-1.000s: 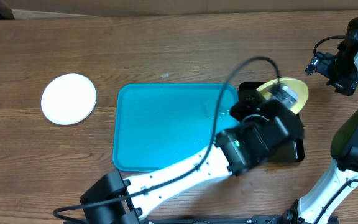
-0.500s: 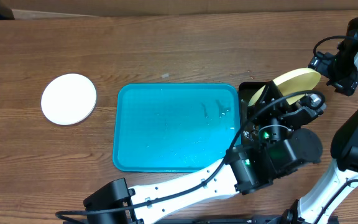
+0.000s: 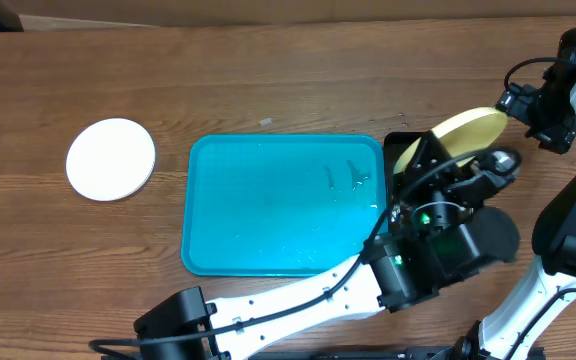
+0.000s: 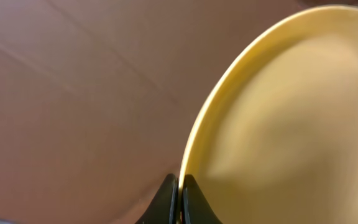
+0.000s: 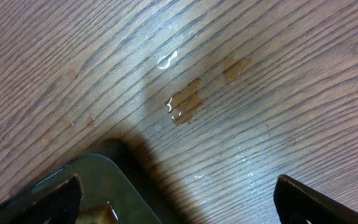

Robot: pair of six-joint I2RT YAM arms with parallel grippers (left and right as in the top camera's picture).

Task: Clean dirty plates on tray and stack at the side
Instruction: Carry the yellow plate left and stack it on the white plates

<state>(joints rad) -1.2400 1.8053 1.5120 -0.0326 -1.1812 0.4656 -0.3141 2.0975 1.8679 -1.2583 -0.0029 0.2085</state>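
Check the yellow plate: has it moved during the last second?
Yes. The yellow plate, pinched at its rim by the left gripper, has tipped up and shifted right, away from the right edge of the turquoise tray.

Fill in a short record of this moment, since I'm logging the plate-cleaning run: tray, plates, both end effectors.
tray: no plate showing on it, water drops
yellow plate: tilted, right of the tray, rim pinched by left end effector
white plate: flat on table, left of tray
right end effector: open, holding nothing, above damp wood
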